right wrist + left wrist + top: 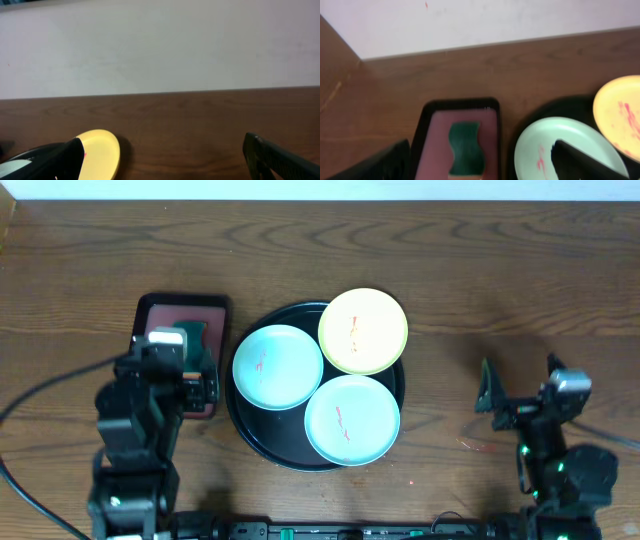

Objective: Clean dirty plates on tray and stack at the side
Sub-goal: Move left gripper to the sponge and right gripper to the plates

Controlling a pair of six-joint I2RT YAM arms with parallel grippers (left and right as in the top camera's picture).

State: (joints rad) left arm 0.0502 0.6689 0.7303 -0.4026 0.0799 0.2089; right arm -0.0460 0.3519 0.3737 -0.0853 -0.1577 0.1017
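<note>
While spread just left of tray, left claw over sponge — long axis straight ahead; right claw, spread too, well right.

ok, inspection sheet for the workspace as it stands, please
Surface: dark wood-grain table.
Job's things: black tray holds two mint plates and a yellow plate, all with reddish smears; none stacked at the side yet.
Clutter: small reddish-brown tray with a green sponge, left of the black tray.
Grippers: left pincer open above the small tray; right pincer open over bare table right of the black tray; both empty.
Cables: black cable loops in the air beside the left arm.
Surroundings: pale wall behind the table's far edge.
</note>
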